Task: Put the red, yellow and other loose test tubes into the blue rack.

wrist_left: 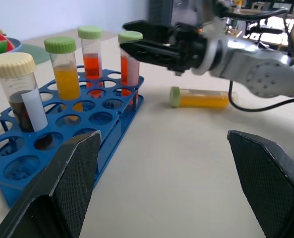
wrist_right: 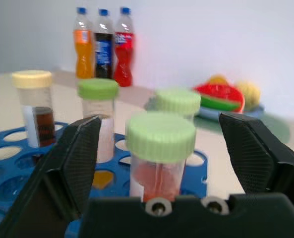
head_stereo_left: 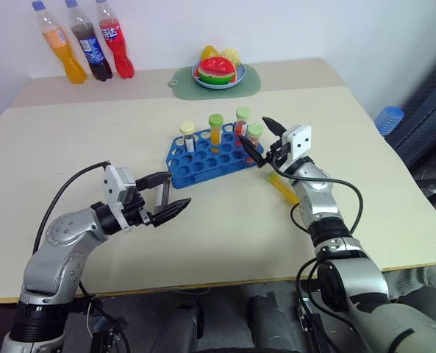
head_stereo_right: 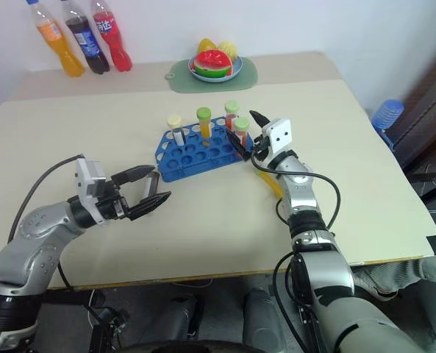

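Your right hand (head_stereo_left: 260,138) is spread open at the blue rack (head_stereo_left: 206,158).
Left hand (head_stereo_left: 168,197) level, open, empty; yellow tube (head_stereo_left: 281,186) lies on counter (head_stereo_left: 225,228).

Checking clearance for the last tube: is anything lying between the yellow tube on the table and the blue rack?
Nothing visible lies between the green-capped yellow test tube on the table and the blue plastic rack; only the open right gripper hangs above that gap.

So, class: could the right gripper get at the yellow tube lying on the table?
Probably yes: the right gripper is open, and the yellow tube lies just beneath its arm, beside the blue rack, with nothing covering it.
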You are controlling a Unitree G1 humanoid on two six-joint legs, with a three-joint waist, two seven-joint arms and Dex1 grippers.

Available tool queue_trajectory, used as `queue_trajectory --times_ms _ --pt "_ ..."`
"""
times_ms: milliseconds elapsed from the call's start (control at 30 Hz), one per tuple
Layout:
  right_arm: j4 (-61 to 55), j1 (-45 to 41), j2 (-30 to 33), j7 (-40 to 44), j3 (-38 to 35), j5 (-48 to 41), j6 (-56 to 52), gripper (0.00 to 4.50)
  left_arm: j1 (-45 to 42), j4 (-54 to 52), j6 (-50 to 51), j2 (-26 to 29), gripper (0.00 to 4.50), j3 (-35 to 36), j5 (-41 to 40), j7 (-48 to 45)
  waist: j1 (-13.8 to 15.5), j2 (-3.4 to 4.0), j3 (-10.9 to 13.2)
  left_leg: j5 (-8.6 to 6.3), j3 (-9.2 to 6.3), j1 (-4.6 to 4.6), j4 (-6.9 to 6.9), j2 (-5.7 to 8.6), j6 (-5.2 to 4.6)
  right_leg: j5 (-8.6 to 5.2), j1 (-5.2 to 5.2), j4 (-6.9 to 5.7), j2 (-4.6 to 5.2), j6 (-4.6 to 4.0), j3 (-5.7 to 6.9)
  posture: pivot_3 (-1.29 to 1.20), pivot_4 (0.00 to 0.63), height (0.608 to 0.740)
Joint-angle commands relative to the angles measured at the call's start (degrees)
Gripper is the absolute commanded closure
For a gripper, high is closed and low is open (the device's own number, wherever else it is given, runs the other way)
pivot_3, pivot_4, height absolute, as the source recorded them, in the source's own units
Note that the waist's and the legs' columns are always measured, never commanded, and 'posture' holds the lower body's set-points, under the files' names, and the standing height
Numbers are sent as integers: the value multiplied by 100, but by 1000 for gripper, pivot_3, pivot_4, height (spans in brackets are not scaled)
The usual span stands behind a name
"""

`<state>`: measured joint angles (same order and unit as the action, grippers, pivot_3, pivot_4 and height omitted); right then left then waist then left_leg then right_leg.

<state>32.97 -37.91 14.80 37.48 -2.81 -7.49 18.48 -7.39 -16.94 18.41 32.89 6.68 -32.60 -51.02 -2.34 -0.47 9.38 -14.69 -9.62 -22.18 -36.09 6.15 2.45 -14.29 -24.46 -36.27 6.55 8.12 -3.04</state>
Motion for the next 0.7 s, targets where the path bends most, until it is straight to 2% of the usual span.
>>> queue_trajectory --times_ms 33,100,167,333,500,700 --pt "-2118 588 456 -38 117 -57 -1472 337 -136 135 -227 -43 252 -68 55 -179 3 1 0 0 2 -1 -1 1 0 0 0 1 1 0 0 0 150 740" --pt "-3410 920 937 -57 64 -354 -3172 337 -213 278 -295 -87 252 -134 76 -277 18 3 2 -2 3 -4 -4 2 -4 0 -2 0 3 0 -1 0 150 740" --pt "-4105 1017 1297 -107 -14 -562 -4335 337 -269 378 -348 -113 252 -170 98 -344 10 3 2 -10 2 -7 -4 1 -18 0 -5 0 3 0 -1 0 150 740" --pt "-4323 648 2248 -102 -351 -1038 -6839 337 -477 671 -455 -248 252 -344 193 -472 58 3 1 -16 5 -6 -7 1 -29 0 0 2 4 0 1 0 150 740" --pt "-3353 -26 2942 265 47 -966 -7649 337 -541 842 -559 -360 252 -453 266 -577 145 3 2 -18 19 -9 -7 1 -33 0 0 8 7 0 1 0 150 740" --pt "-2224 -774 3159 1025 936 -767 -7595 337 -454 817 -600 -408 252 -444 295 -571 146 2 2 -18 32 -12 -8 1 -32 0 -1 11 9 1 3 0 150 740"
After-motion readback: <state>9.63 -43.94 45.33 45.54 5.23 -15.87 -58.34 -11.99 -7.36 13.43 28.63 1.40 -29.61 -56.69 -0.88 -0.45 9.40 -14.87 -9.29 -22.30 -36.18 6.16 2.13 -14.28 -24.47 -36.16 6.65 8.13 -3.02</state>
